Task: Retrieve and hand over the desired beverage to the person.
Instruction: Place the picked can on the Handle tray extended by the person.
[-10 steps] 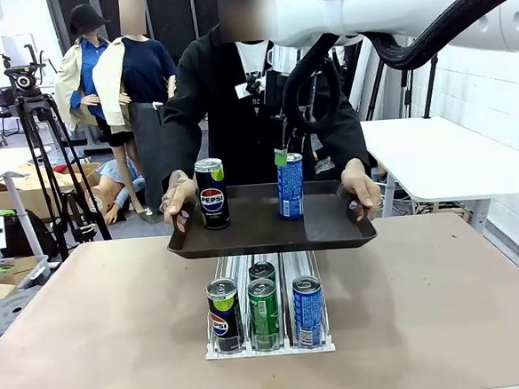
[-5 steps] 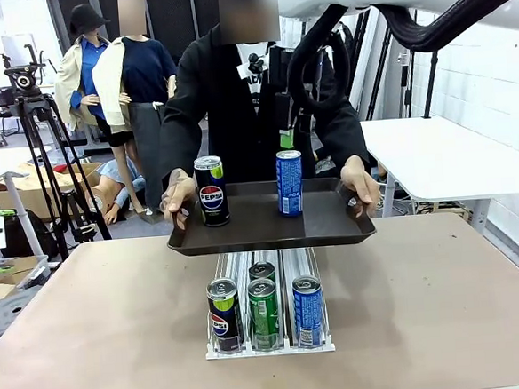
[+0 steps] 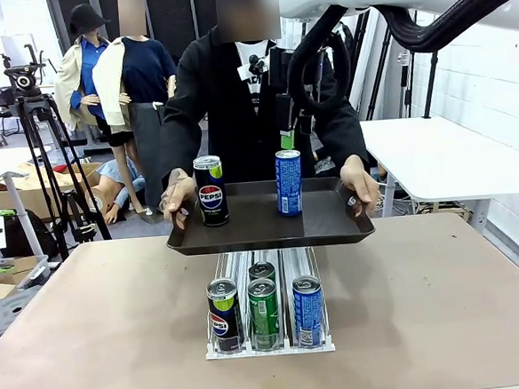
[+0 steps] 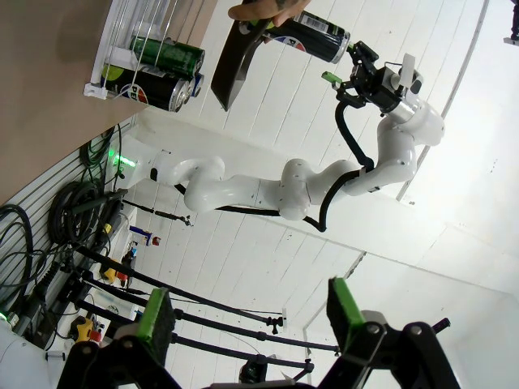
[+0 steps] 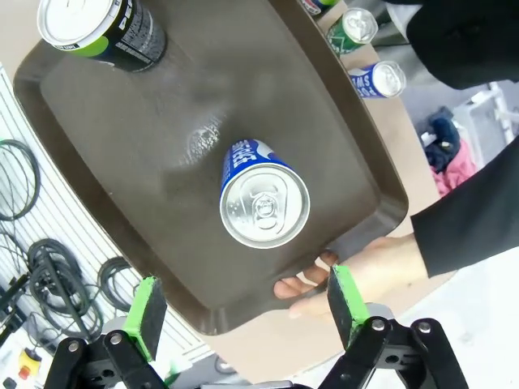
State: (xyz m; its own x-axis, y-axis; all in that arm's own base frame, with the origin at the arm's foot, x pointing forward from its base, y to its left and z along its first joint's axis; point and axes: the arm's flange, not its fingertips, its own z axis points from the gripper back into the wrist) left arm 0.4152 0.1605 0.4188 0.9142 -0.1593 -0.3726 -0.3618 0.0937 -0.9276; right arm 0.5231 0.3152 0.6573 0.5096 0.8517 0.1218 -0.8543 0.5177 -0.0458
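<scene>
Blue can (image 3: 289,183) standing upright on dark tray (image 3: 271,234), right of black Pepsi can (image 3: 210,192) — seen from above in right wrist view, silver top facing up (image 5: 264,204), nothing gripping it. Tray held level above worktop (image 3: 90,322) by person (image 3: 227,108), one hand (image 3: 178,200) at each short edge, other hand (image 3: 360,186) on the opposite side. Right tool (image 5: 247,312) above the blue can, jaws wide, green pads apart and holding nothing. Left tool (image 4: 251,312) likewise wide and empty, aimed away toward the room. Below the tray, white rack (image 3: 270,341) on the worktop with four cans in lanes — black, green, blue in front, one more behind.
</scene>
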